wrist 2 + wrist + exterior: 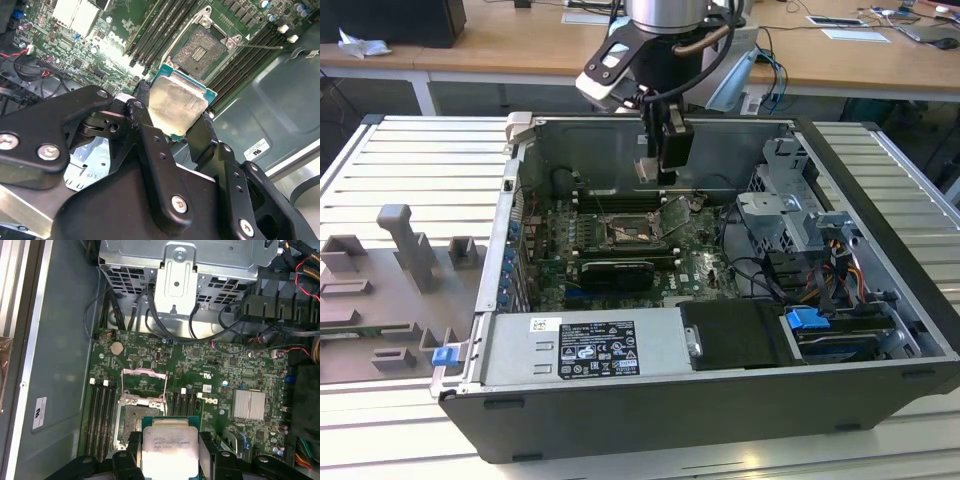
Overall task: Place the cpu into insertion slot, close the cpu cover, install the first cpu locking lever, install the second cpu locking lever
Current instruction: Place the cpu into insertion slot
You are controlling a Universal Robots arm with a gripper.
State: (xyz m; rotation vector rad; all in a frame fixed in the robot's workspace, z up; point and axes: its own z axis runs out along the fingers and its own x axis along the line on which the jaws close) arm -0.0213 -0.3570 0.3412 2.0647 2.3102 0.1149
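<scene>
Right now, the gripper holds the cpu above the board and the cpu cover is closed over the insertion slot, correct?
Not quite. The cpu cover is open, swung up off the insertion slot, whose dark centre lies bare in the first wrist view. The rest stands: the gripper holds the cpu above the board.
</scene>
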